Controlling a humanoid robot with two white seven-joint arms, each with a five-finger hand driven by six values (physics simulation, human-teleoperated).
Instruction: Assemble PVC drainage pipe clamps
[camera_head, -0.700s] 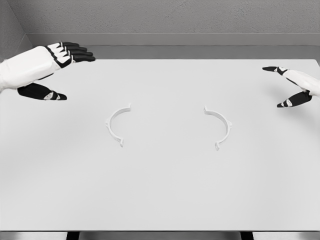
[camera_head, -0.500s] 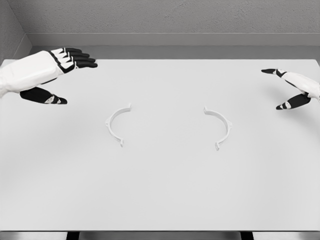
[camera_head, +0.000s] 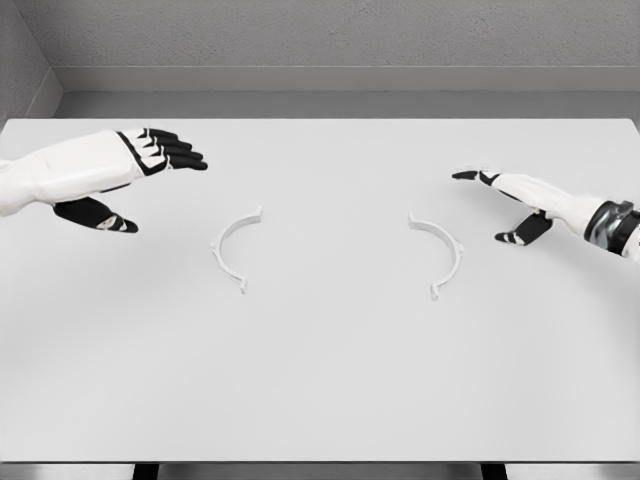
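Two white half-ring clamp pieces lie flat on the white table (camera_head: 320, 380), apart from each other. The left clamp half (camera_head: 229, 247) curves open toward the right. The right clamp half (camera_head: 444, 254) curves open toward the left. My left hand (camera_head: 150, 175) hovers up and left of the left piece, fingers spread, holding nothing. My right hand (camera_head: 500, 200) reaches in from the right, just up and right of the right piece, fingers extended and empty. Neither hand touches a clamp piece.
A grey wall (camera_head: 320, 40) rises behind the table's far edge. The table's front edge runs along the bottom of the view, with dark legs just below it.
The right hand has moved well to the left and down toward the right clamp half. The left hand has drifted down and slightly right toward the left clamp half.
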